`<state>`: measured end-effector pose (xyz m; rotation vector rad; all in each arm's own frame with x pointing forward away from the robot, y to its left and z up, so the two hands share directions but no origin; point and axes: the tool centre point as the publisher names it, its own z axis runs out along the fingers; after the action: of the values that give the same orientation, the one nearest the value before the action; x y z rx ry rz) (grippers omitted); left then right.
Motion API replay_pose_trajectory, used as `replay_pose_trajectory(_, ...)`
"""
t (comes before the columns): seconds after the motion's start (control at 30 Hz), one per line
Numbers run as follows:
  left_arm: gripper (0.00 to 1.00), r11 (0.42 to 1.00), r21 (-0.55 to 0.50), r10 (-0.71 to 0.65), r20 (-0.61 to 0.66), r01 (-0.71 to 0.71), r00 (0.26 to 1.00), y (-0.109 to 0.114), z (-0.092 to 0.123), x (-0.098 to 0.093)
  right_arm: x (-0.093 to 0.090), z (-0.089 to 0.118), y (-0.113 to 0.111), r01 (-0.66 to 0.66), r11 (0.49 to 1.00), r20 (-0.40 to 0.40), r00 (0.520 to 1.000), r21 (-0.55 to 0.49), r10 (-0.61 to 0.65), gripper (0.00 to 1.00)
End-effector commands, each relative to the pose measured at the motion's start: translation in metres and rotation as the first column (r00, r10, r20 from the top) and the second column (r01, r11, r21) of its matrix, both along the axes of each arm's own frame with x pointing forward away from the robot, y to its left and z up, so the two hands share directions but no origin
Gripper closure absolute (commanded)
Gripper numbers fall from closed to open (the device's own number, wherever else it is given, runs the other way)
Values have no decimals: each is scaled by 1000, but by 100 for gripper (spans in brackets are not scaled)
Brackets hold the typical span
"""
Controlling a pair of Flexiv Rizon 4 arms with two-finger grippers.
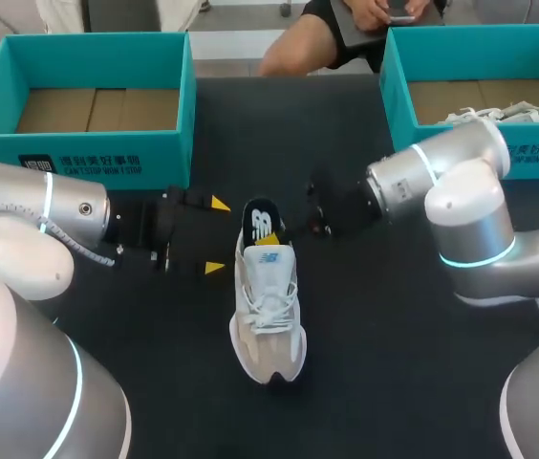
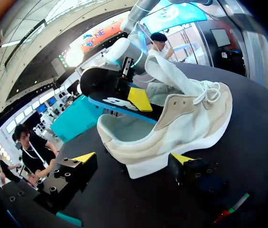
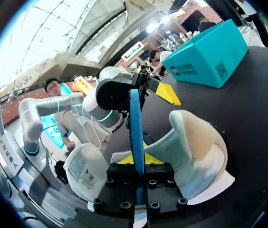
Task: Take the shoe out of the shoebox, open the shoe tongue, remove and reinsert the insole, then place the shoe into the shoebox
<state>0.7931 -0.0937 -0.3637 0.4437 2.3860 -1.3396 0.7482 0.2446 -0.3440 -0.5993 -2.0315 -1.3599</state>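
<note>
The white-and-beige lace-up sneaker [image 1: 268,316] is resting on the black table [image 1: 394,382], the left gripper [image 1: 216,235] sitting wide open beside its heel. Both wrist views are showing the right gripper [image 3: 138,160] pinching the blue-edged black insole [image 3: 135,118] rising from it.

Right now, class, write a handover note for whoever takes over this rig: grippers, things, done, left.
Grippers: left gripper open beside the heel of the shoe; right gripper shut on the insole.
Things: shoe upright on the table; insole part way out at the heel; teal shoebox by the left arm empty.
Done: shoe out, tongue looks raised.
Left: push the insole back in, box the shoe.
</note>
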Motion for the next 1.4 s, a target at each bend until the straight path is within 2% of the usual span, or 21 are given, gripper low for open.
replay_pose_trajectory(0.03, 0, 1000, 5, 0, -1, 0, 1000, -1, 1, 0, -17, -10, 3, 8, 1000, -32, 999, 3, -8, 100)
replay_pose_trajectory(0.17, 0, 1000, 5, 0, -1, 0, 1000, -1, 1, 0, -19, -10, 2, 6, 1000, -40, 999, -5, -6, 100)
replay_pose_trajectory(0.27, 0, 1000, 5, 0, -1, 0, 1000, -1, 1, 0, -13, -3, 0, 10, 1000, -14, 1000, -14, -10, 76)
replay_pose_trajectory(0.37, 0, 1000, 5, 0, -1, 0, 1000, -1, 1, 0, -6, 5, -3, 10, 1000, 14, 1000, -27, -9, 69)
replay_pose_trajectory(0.57, 0, 1000, 5, 0, -1, 0, 1000, -1, 1, 0, 10, 18, -4, -5, 999, 57, 998, -40, 7, 68)
replay_pose_trajectory(0.7, 0, 1000, 5, 0, -1, 0, 1000, -1, 1, 0, 20, 17, -5, -13, 999, 67, 998, -43, 16, 71)
replay_pose_trajectory(0.8, 0, 1000, 5, 0, -1, 0, 1000, -1, 1, 0, 23, 13, -4, -24, 999, 59, 998, -39, 27, 84)
replay_pose_trajectory(0.87, 0, 1000, 5, 0, -1, 0, 1000, -1, 1, 0, 22, 8, -4, -31, 999, 44, 998, -38, 33, 100)
replay_pose_trajectory(1.13, 0, 1000, 5, 0, -1, 0, 1000, -1, 1, 0, -3, -8, 4, -61, 997, -52, 997, -48, 58, 100)
replay_pose_trajectory(1.33, 0, 1000, 5, 0, -1, 0, 1000, -1, 1, 0, -9, -7, 4, -49, 998, -51, 998, -50, 46, 100)
replay_pose_trajectory(1.37, 0, 1000, 5, 0, -1, 0, 1000, -1, 1, 0, -8, -5, 3, -48, 997, -43, 998, -54, 45, 97)
replay_pose_trajectory(1.4, 0, 1000, 5, 0, -1, 0, 1000, -1, 1, 0, -7, -1, 3, -45, 997, -28, 999, -59, 44, 82)
